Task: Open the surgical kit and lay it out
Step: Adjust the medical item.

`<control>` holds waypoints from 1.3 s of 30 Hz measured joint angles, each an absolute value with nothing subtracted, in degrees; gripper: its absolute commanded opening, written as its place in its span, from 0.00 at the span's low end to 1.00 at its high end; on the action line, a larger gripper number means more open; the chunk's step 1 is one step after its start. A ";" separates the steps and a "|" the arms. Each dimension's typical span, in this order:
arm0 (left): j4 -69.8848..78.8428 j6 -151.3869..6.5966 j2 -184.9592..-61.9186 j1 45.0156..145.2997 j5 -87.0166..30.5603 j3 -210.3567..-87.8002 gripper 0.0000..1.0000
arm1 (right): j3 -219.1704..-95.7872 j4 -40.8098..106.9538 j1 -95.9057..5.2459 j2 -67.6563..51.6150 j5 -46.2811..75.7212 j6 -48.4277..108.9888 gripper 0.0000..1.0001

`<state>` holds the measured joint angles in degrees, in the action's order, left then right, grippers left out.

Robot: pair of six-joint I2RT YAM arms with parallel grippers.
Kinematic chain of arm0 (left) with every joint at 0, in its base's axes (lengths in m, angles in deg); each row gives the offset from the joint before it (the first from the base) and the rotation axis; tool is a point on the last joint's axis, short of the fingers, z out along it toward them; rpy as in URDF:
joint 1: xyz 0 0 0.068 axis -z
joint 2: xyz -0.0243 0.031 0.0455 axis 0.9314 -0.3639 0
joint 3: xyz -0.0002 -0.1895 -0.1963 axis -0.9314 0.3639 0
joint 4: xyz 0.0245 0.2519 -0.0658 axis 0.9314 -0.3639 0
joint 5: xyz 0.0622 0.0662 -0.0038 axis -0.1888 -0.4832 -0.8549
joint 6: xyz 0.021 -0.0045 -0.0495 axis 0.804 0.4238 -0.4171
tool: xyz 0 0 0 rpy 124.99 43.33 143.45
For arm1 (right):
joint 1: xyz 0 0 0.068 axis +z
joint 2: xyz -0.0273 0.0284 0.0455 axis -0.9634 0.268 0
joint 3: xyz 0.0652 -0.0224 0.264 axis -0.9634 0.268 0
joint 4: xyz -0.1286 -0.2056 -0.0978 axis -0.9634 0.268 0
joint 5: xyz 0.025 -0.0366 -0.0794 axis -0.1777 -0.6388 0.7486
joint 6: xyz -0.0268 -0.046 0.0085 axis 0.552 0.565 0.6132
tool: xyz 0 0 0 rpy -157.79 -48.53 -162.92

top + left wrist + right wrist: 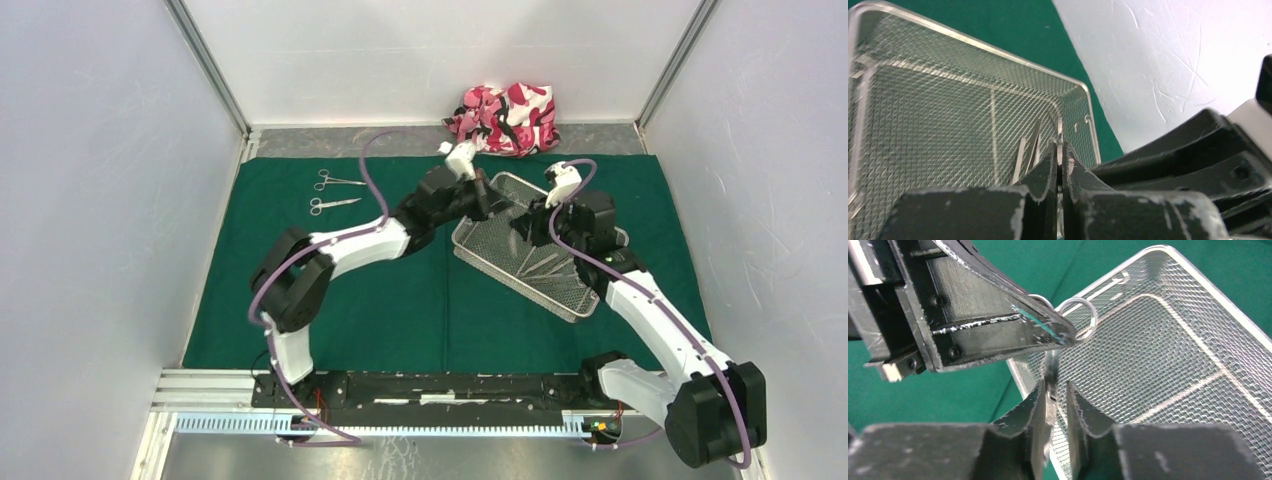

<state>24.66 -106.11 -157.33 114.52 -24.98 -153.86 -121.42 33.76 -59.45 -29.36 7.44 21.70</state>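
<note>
Over the tray point(575, 318), my left gripper point(1060, 150) pinches the steel instrument point(1050, 362) by its rings. Its shaft runs into my slightly parted right gripper point(1060, 390).

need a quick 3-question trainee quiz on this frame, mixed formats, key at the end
1. True or false: the mesh tray sits on the green drape.
2. In the top view, how many steel instruments lie on the drape to the left of the tray?
3. The left gripper is: A) open above the tray; B) shut on a ring-handled instrument over the tray; C) shut on the tray's rim.

Key: 1 true; 2 two; 3 B.
</note>
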 measured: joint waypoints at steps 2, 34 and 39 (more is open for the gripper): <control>27.39 -108.08 -152.39 112.97 -24.65 -146.16 0.02 | -122.86 36.82 -58.14 -29.46 6.11 22.75 0.62; 74.58 -147.93 -153.00 63.47 -49.29 -97.38 0.03 | -120.91 38.50 -58.97 -36.33 3.01 27.55 0.81; 84.57 -146.55 -162.25 63.36 -49.51 -98.91 0.04 | -120.52 38.02 -58.97 -35.87 2.68 27.51 0.81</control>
<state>84.57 -146.55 -162.25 63.36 -49.51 -98.91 -120.52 38.02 -58.97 -35.87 2.68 27.51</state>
